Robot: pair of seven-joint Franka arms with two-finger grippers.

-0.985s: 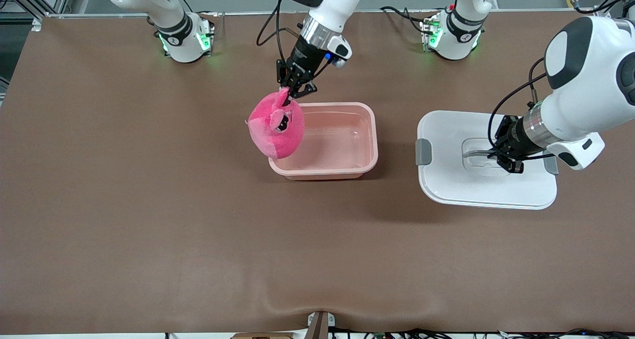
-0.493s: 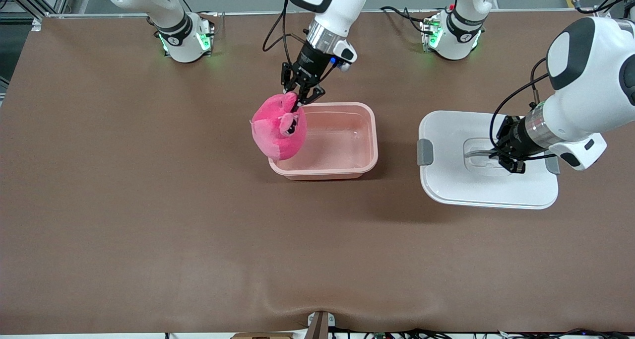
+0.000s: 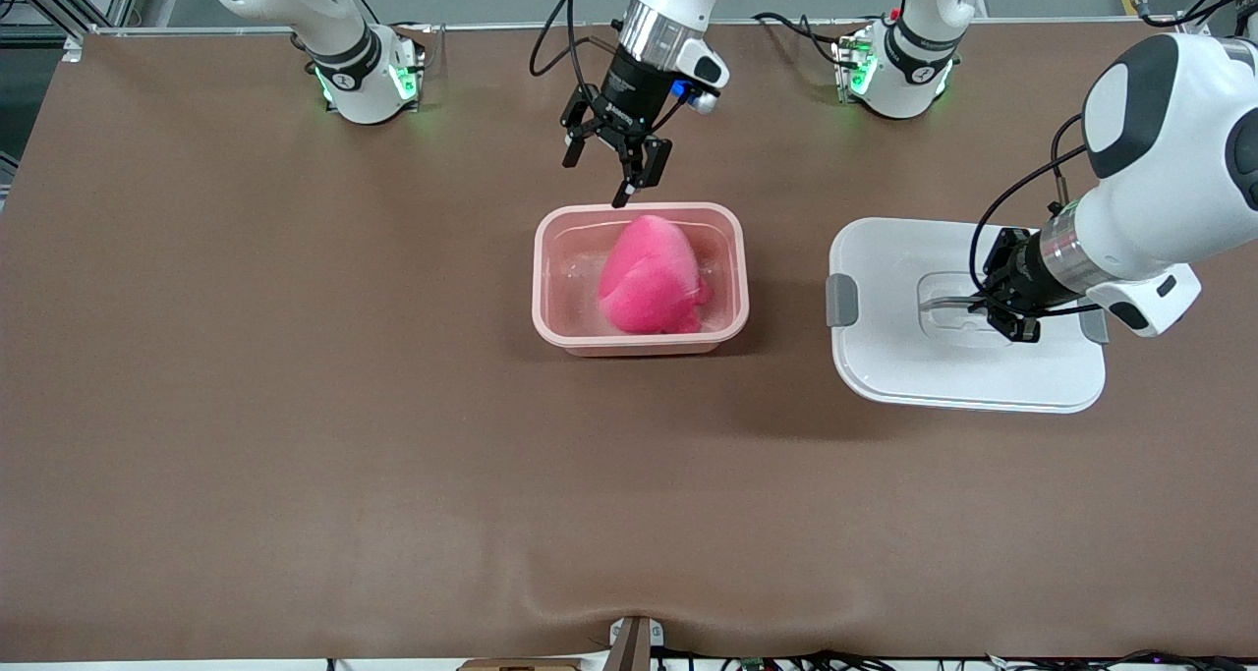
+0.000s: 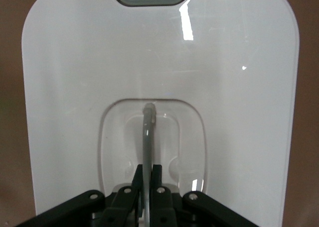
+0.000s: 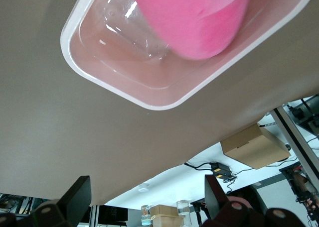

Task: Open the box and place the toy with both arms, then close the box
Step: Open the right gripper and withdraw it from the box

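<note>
Brown table (image 3: 295, 406), with the toy (image 3: 651, 276) lying loose inside the open box (image 3: 546, 288).

Right gripper (image 3: 611, 170) hangs over the box's edge nearest the robot bases, fingers (image 5: 75, 199) spread wide and holding nothing, the toy apart below them. Toward the left arm's end, the left gripper (image 3: 1002, 307) is clamped tight on the grey handle (image 4: 147, 137) of the white lid (image 3: 885, 357).
</note>
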